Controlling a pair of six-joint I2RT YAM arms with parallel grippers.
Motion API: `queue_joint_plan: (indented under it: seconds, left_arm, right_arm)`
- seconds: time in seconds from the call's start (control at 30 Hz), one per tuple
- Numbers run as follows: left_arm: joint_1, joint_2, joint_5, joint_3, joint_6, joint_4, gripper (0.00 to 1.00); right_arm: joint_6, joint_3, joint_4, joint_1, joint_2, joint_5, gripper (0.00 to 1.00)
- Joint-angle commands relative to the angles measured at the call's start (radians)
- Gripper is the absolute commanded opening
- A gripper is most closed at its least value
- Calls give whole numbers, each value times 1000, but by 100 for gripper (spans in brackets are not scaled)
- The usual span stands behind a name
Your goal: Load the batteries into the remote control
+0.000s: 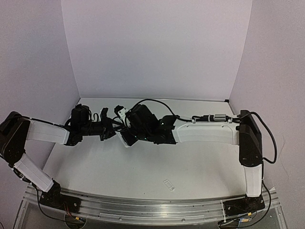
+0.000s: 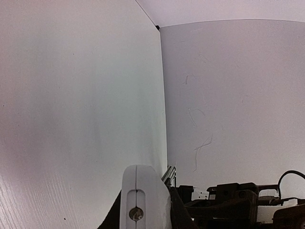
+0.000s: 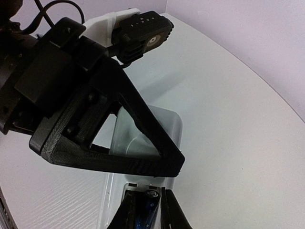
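**Operator:** What has my right claw got?

**Spotter:** Your right gripper (image 3: 145, 199) has its jaws only narrowly apart, with a battery (image 3: 148, 211) pinched between them. It's a slim, glossy blue cylinder. In the right wrist view its long axis runs six to twelve o'clock, tipped a touch toward one.

**Operator:** And which way is the remote from there?

**Spotter:** The remote control (image 3: 170, 121) lies straight out at twelve o'clock from your claw. It's a flat, smooth, pale plastic slab with rounded corners, and its long axis is on that same line. Its open bay is the end nearest you, right at the battery. I can't tell whether the battery is seated yet. I'd judge you need a short press, keeping the battery parallel to the bay.

**Operator:** Who steadies the remote?

**Spotter:** Your left gripper (image 1: 112, 131) is clamped across the slab, with its grainy matte-black finger crossing from ten to four o'clock. From above it stands at nine o'clock of your right claw, just beside it.

**Operator:** The other battery?

**Spotter:** I can't find it. The clear cover piece (image 1: 168, 184) lies on the white table (image 1: 200, 167) at five o'clock, well apart.
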Motion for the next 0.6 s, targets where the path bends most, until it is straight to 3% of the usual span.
queue_joint_plan:
  seconds: [0.0,0.57]
  left_arm:
    - [-27,-78,122,158,-62,425,0]
    - [-27,-54,146,99,-62,474,0]
  right_arm:
    - [13,-89,-351,46,96,-117,17]
    - [80,-30,-350,46,25,-128,20]
